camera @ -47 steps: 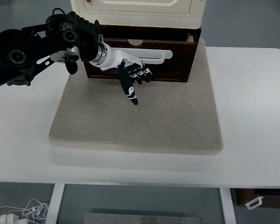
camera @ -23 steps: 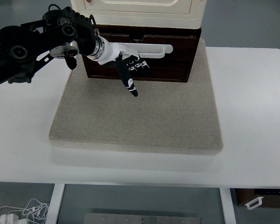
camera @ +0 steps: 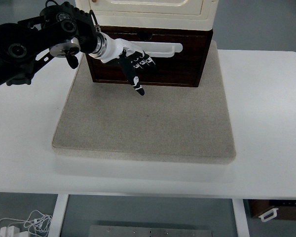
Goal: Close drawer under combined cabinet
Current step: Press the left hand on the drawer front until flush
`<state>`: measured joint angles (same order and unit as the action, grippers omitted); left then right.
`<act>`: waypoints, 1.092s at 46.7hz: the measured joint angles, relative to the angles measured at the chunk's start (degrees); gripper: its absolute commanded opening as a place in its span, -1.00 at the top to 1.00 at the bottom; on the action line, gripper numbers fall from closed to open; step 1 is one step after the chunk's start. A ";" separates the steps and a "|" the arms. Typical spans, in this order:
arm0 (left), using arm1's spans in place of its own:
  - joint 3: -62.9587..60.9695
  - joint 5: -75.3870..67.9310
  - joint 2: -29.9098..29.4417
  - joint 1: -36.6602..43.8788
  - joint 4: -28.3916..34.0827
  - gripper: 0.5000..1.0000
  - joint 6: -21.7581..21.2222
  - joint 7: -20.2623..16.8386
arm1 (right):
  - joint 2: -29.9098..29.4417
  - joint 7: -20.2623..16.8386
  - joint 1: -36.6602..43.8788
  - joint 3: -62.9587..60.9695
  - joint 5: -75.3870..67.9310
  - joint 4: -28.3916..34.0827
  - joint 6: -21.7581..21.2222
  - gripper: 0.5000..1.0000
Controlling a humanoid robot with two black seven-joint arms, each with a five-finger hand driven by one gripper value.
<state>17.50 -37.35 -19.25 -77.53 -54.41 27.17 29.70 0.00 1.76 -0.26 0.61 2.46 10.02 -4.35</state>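
The dark brown drawer [camera: 177, 66] sits under the cream cabinet [camera: 148, 12] at the back of a grey mat [camera: 148, 123]. Its front stands nearly flush with the cabinet base, and a white bar handle [camera: 165, 48] runs across it. My left hand [camera: 133, 61] comes in from the upper left and lies flat against the drawer front, below the handle's left part. Its black fingers are spread and hold nothing; the thumb points down toward the mat. The right arm is out of sight.
The mat lies on a white table [camera: 266, 108]. My black left arm [camera: 34, 44] spans the upper left. Below the table's front edge, cables [camera: 24, 224] lie on the floor at left and a brown box corner [camera: 278, 210] shows at right.
My left hand has moved away from me toward the cabinet, pushing the drawer front in. The strip of open drawer top seen before is now narrower.
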 measured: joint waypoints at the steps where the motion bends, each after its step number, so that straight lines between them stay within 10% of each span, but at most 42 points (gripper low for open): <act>1: 0.00 0.00 0.00 0.00 0.08 -1.00 0.01 0.00 | 0.00 0.00 0.00 0.00 0.00 0.00 0.00 -0.81; 51: 9.41 3.26 1.27 3.18 -3.75 -1.00 7.13 -5.74 | 0.00 0.01 0.00 0.01 0.00 0.00 0.01 -0.81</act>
<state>26.91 -34.09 -17.98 -74.34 -58.17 34.30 23.95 0.00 1.76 -0.27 0.61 2.46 10.02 -4.35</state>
